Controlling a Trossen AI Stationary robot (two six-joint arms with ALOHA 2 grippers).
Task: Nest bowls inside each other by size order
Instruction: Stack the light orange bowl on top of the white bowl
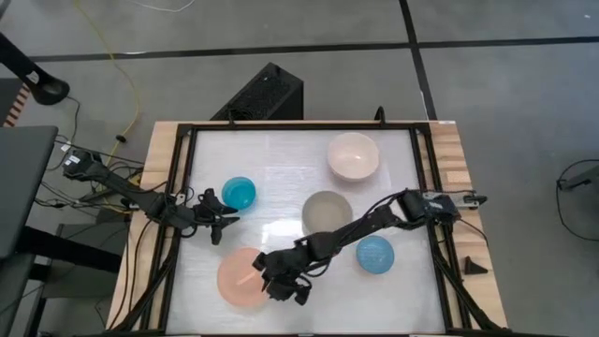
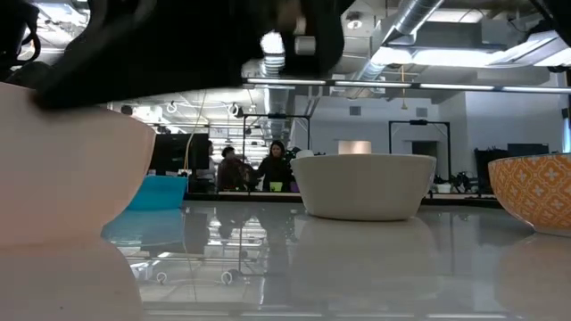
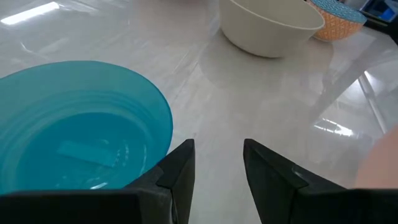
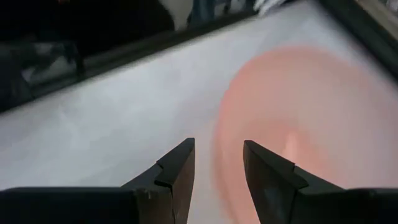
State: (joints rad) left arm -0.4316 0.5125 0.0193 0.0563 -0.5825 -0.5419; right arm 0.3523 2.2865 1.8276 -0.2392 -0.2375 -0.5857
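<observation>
Right gripper [image 1: 281, 284], fingers apart, over salmon bowl [image 1: 240, 279] near worktop [image 1: 281, 178] front edge. Left gripper [image 1: 225, 225], fingers apart, beside teal bowl [image 1: 239, 193]. All upright.

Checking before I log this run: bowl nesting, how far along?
Nothing nested yet: all five bowls sit apart on the table. In hand: the right gripper, open and empty, is over the salmon bowl; the left gripper, open, waits beside the teal bowl. Left: stacking the pale pink bowl, grey-beige bowl and light blue bowl too.
</observation>
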